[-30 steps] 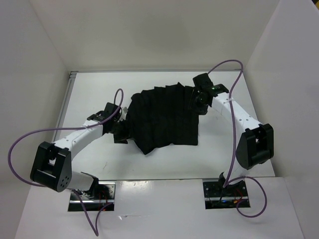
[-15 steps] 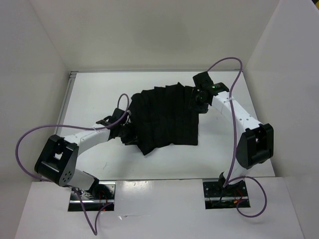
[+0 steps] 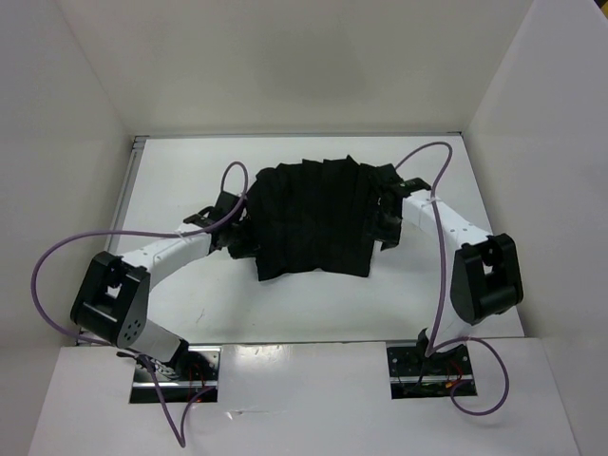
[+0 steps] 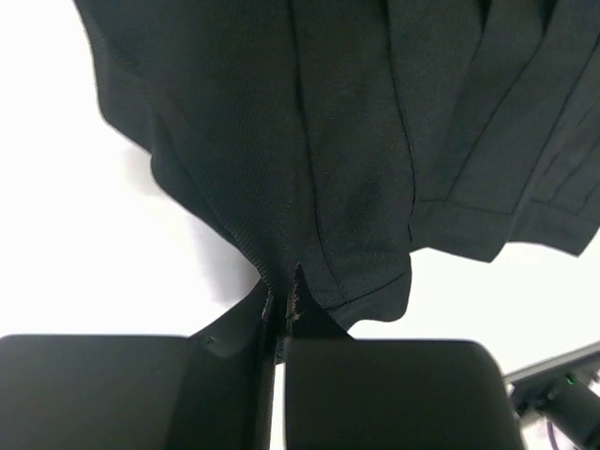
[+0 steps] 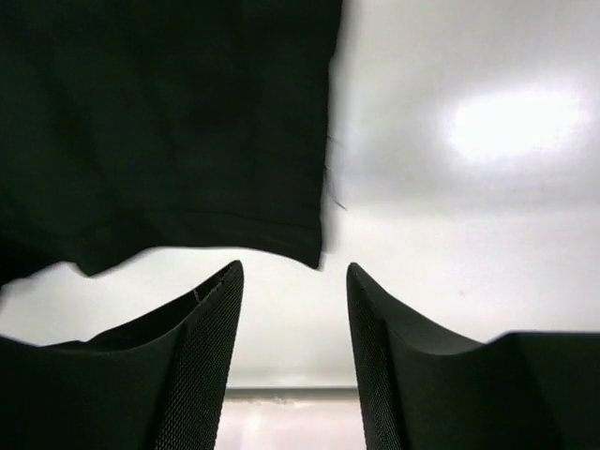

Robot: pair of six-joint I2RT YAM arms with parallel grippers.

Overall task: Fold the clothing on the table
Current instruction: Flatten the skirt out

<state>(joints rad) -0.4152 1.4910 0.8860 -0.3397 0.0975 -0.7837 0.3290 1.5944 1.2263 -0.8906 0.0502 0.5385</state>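
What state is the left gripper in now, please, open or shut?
Shut: in the left wrist view, the left gripper has its jaws together, pinching the black pleated skirt at its edge.

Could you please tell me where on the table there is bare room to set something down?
Bare table lies in the near strip between the clothing and the arm bases, and along the back wall. Crowded beside the clothing, at the left claw and right claw.

one black garment [image 3: 313, 223] on one white counter [image 3: 180, 171]. two hands, a left hand [image 4: 281, 305] and a right hand [image 5: 292, 277]. two purple cables [image 3: 231, 167] [image 3: 442, 271].
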